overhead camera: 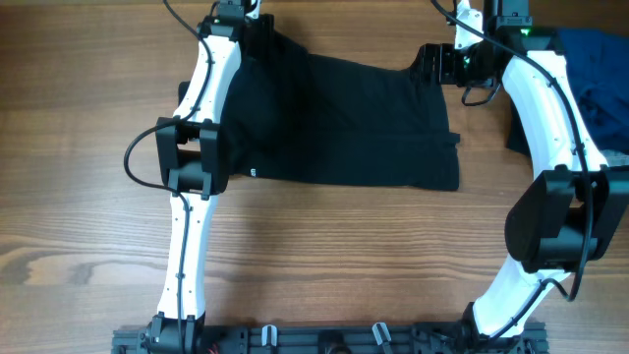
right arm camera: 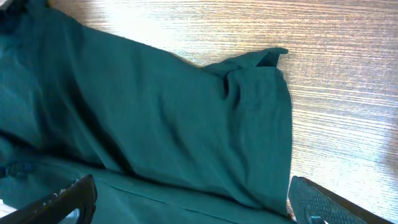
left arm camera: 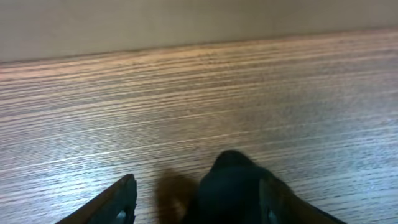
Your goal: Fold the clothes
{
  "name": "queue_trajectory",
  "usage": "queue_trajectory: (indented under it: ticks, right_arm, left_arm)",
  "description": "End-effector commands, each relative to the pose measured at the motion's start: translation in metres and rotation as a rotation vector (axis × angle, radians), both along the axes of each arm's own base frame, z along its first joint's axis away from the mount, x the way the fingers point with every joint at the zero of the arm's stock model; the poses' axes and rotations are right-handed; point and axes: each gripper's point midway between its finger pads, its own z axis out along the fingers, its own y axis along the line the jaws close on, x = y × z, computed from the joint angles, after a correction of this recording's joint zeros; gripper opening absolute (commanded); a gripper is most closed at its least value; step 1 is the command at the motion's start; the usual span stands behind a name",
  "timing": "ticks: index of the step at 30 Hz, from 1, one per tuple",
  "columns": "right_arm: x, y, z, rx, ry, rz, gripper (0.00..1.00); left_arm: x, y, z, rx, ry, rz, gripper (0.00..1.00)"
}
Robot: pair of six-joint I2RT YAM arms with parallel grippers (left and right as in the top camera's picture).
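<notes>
The black garment (overhead camera: 344,123) lies spread flat on the far half of the table, with a small white logo (overhead camera: 253,174) near its front left edge. My left gripper (overhead camera: 234,12) is at its far left corner. In the left wrist view the jaws (left arm camera: 198,205) are open, and a bump of black fabric (left arm camera: 230,186) sits between them, close to the right finger. My right gripper (overhead camera: 430,65) is over the far right corner. In the right wrist view the jaws (right arm camera: 193,205) are open wide above the garment (right arm camera: 155,118), which looks teal there. A folded corner (right arm camera: 264,59) shows.
A heap of blue and dark garments (overhead camera: 590,59) lies at the far right, beside the right arm. The wooden table (overhead camera: 324,256) runs bare in front of the garment. The arm bases (overhead camera: 324,339) stand along the front edge.
</notes>
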Motion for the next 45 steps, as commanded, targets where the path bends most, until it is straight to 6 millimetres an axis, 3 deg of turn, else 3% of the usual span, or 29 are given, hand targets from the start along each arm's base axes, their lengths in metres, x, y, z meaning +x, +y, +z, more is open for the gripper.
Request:
queue_trajectory:
  ticks: [1, 6, 8, 11, 14, 17, 25, 30, 33, 38, 45]
  right_arm:
    - [0.003, 0.005, 0.006, 0.006, -0.021, 0.031, 1.00]
    - [0.003, 0.005, 0.006, 0.006, -0.022, 0.031, 1.00]
    - [0.003, 0.005, 0.006, 0.006, -0.022, 0.031, 0.99]
    - [0.003, 0.005, 0.006, 0.006, -0.022, 0.031, 1.00]
    - [0.003, 0.005, 0.006, 0.006, -0.022, 0.031, 1.00]
    - [0.004, 0.005, 0.006, 0.006, -0.024, 0.031, 1.00]
    - [0.004, 0.006, 0.006, 0.007, -0.025, 0.031, 1.00]
    - [0.004, 0.007, 0.006, 0.016, -0.025, 0.035, 1.00]
    - [0.004, 0.007, 0.006, 0.016, -0.025, 0.035, 1.00]
    - [0.004, 0.007, 0.006, 0.016, -0.025, 0.036, 1.00]
    - [0.003, 0.007, 0.006, 0.015, -0.023, 0.036, 1.00]
  left_arm:
    - [-0.013, -0.010, -0.051, -0.003, 0.082, -0.098, 0.63]
    - [-0.017, -0.016, -0.056, -0.027, 0.099, -0.120, 0.56]
    - [-0.015, -0.016, -0.054, -0.028, 0.091, -0.121, 0.27]
    - [-0.016, -0.016, -0.055, -0.027, 0.093, -0.121, 0.04]
    - [-0.017, -0.016, -0.052, -0.027, 0.097, -0.120, 0.04]
    - [-0.015, -0.016, -0.034, -0.028, 0.077, -0.120, 0.04]
    - [-0.003, -0.013, 0.068, -0.015, -0.077, -0.099, 0.04]
    - [-0.013, -0.010, 0.128, 0.007, -0.130, -0.078, 0.04]
    - [-0.020, -0.010, 0.152, 0.007, -0.146, -0.078, 0.04]
    - [-0.040, -0.007, 0.174, 0.020, -0.113, -0.073, 0.04]
    - [-0.078, 0.002, 0.152, 0.053, 0.069, -0.070, 0.04]
